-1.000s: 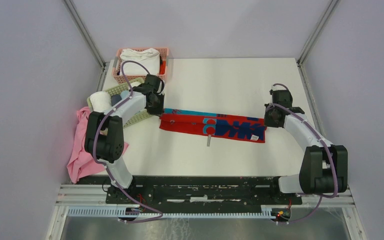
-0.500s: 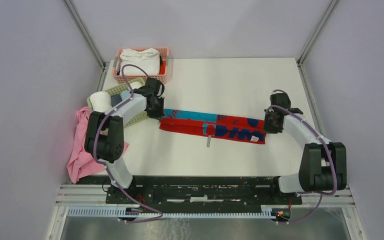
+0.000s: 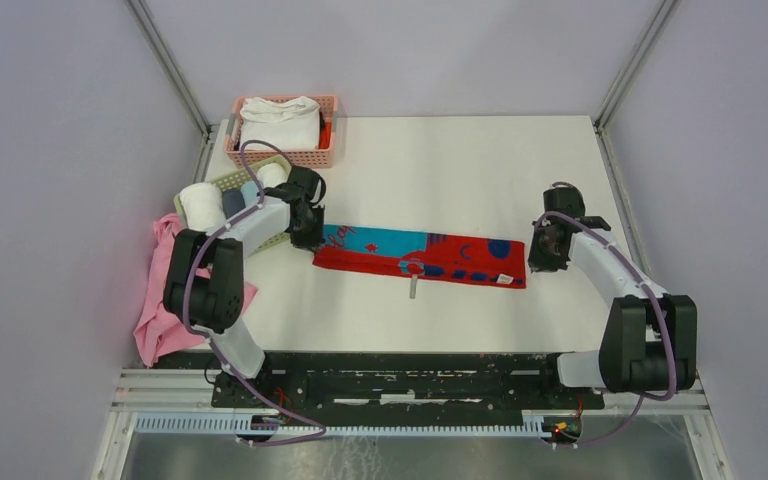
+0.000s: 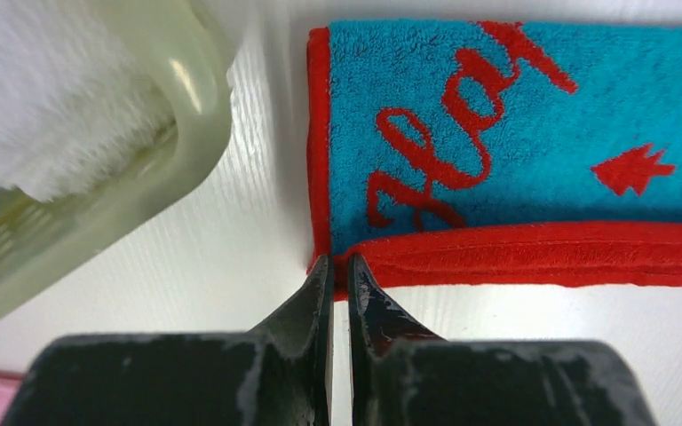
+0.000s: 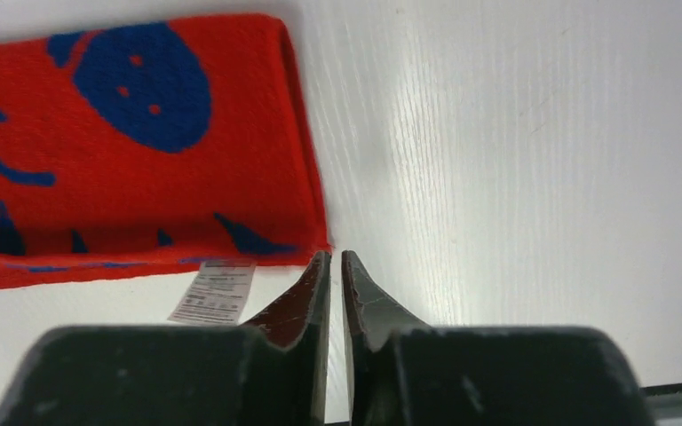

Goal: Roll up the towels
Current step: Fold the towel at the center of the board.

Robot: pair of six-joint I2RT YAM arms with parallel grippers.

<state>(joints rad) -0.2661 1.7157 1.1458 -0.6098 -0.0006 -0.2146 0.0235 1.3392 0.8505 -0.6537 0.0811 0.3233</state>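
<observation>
The red towel with teal-blue marks [image 3: 420, 258] lies flat in a long strip across the middle of the table. My left gripper [image 3: 308, 234] is at its near left corner; in the left wrist view the gripper [image 4: 337, 263] is shut on the red hem [image 4: 533, 263]. My right gripper [image 3: 544, 252] is at the near right corner; in the right wrist view it [image 5: 335, 257] is shut, touching the towel corner [image 5: 169, 142], with no cloth visible between the jaws. The large white towel [image 3: 280, 120] lies in the pink basket [image 3: 312, 158]. A light blue towel [image 3: 250, 188] sits in the green basket [image 3: 282, 236].
A rolled white cloth [image 3: 200, 203] also sits in the green basket, whose rim [image 4: 186, 80] is close to my left gripper. The plain pink cloth [image 3: 165, 300] hangs off the table's left edge. A white label [image 5: 218, 293] and a small grey piece [image 3: 413, 290] lie at the towel's near edge.
Both grippers moved a little toward the near edge with the towel's corners. The towel shifted slightly left; its large blue letters are gone from view and a wider teal face shows.
</observation>
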